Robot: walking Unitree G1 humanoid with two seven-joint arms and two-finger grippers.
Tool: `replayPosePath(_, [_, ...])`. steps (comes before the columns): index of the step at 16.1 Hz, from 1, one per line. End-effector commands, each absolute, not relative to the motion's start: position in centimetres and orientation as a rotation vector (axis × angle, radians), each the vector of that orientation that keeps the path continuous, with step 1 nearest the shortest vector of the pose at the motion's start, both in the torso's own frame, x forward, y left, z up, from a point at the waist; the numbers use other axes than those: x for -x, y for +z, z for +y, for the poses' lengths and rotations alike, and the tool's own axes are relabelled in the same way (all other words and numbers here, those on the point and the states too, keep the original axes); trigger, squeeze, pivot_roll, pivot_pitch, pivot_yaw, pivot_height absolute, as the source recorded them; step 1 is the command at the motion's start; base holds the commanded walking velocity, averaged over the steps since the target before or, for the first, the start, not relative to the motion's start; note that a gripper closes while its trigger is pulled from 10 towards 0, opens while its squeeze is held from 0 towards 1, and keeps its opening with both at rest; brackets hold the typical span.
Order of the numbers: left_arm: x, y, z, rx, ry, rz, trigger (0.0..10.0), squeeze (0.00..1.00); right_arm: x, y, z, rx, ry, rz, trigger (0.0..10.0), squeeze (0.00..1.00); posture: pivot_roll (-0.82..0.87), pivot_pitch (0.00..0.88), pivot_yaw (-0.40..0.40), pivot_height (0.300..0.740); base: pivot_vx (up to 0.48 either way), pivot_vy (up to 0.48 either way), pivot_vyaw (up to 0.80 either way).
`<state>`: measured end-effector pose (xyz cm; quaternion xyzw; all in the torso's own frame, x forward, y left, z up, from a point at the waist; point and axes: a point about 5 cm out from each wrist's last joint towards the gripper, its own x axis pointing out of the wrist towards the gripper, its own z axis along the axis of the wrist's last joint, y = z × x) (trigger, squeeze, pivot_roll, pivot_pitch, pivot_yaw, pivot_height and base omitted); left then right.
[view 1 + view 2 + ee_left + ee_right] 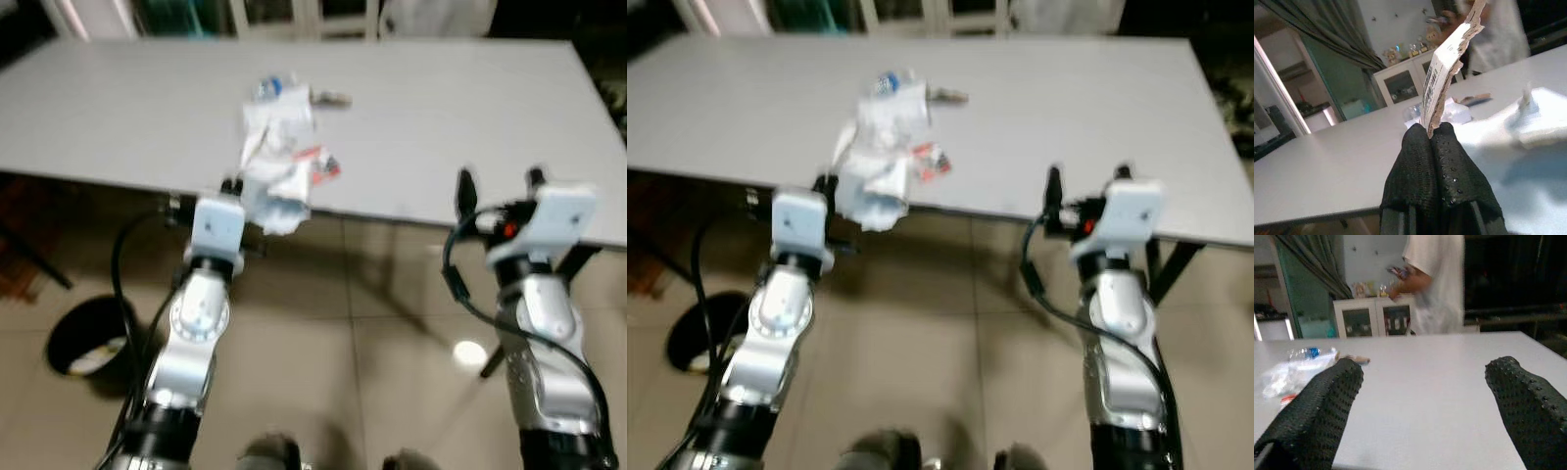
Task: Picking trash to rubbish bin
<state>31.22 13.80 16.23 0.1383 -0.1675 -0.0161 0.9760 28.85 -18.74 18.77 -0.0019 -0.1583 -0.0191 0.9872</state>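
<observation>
My left pincer (1436, 132) is clamped on a torn paper scrap (1445, 73) at the near edge of the grey tabletop (470, 117). The crumpled trash pile (279, 157) is just right of its fingertips. My right pincer (498, 186) stands apart. The black bin (88, 338), at 8 o'clock on the floor, is blurred.

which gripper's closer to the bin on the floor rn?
Left. The left gripper, shut on a torn paper scrap at the table's near edge, is above and right of the black bin. The right gripper is open, far across.
</observation>
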Motion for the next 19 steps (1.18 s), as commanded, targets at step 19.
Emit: replayPosePath(19, [-31.0,16.1,13.3,-0.316,-0.038,-0.322,10.0,0.00,-28.2,16.5,-18.8,0.004,-0.031,-0.180,10.0,0.00,-0.03,0.248,0.096,0.740,0.027,0.000,0.51])
